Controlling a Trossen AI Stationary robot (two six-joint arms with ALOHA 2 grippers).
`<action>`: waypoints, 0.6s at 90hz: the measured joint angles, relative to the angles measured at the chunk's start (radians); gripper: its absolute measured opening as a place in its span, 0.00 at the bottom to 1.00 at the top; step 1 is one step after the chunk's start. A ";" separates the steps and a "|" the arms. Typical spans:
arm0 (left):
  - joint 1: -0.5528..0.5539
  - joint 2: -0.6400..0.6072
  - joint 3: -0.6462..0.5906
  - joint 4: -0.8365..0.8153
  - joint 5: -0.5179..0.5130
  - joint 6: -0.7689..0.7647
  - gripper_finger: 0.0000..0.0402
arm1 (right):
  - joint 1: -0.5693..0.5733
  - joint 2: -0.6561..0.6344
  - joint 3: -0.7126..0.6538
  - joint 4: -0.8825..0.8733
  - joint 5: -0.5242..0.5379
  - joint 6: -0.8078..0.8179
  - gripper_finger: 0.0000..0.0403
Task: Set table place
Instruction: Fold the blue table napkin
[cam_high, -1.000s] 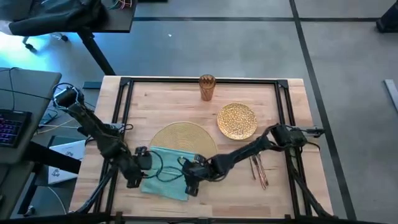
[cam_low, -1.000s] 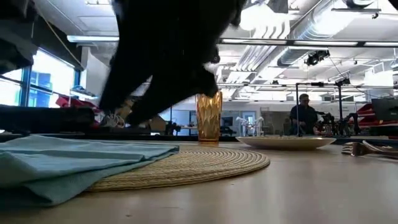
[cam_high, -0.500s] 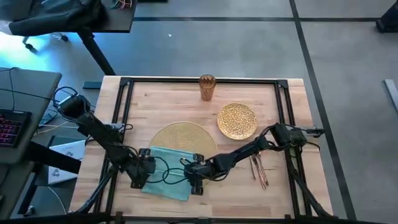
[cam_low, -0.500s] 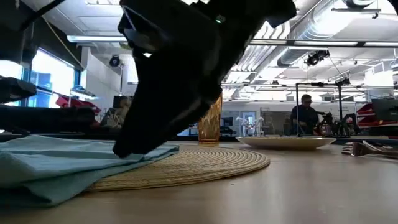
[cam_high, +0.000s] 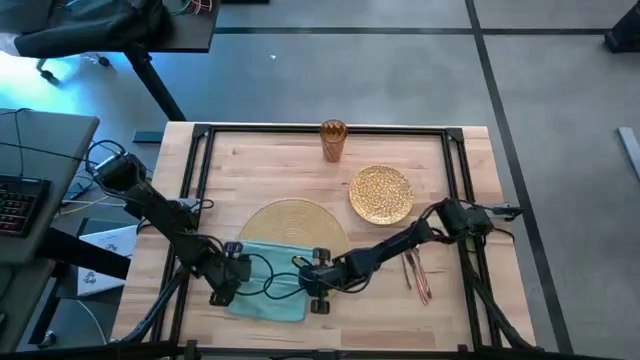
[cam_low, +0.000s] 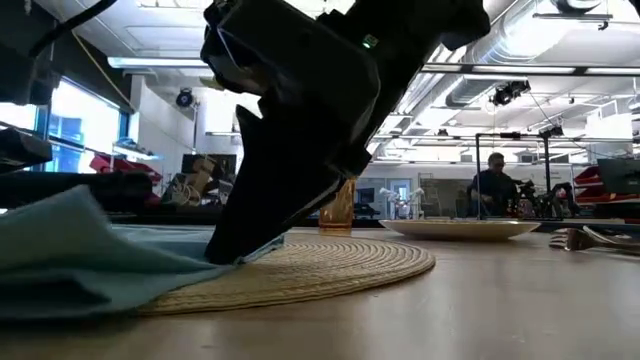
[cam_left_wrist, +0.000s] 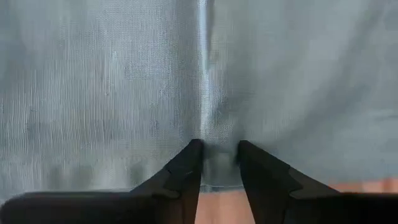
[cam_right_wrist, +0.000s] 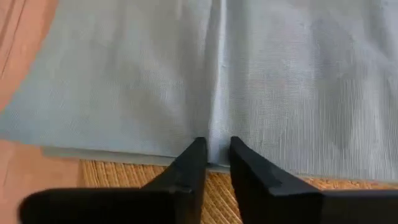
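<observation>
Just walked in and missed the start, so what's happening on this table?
Both arms are working on the teal napkin, which lies partly over the round placemat. The left gripper pinches one edge and the right gripper pinches the opposite edge, over the placemat. The gold plate, the amber cup and the cutlery sit untouched on the table.

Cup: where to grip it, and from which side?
Grip the cup around its mid-body with a level side grasp. It stands upright and alone at the far edge of the table, tall and narrow, so fingers can straddle it. Probably come from the near side: nothing stands close by, and the plate sits apart to its right.
</observation>
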 joint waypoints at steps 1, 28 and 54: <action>0.000 0.000 0.000 0.000 0.001 0.000 0.17 | 0.000 0.000 0.000 0.000 -0.001 0.001 0.03; -0.006 -0.038 0.075 -0.109 0.059 -0.018 0.01 | 0.001 0.004 0.133 -0.210 -0.003 0.001 0.00; -0.020 -0.066 0.121 -0.151 0.081 0.012 0.08 | 0.000 0.004 0.212 -0.289 0.002 0.049 0.00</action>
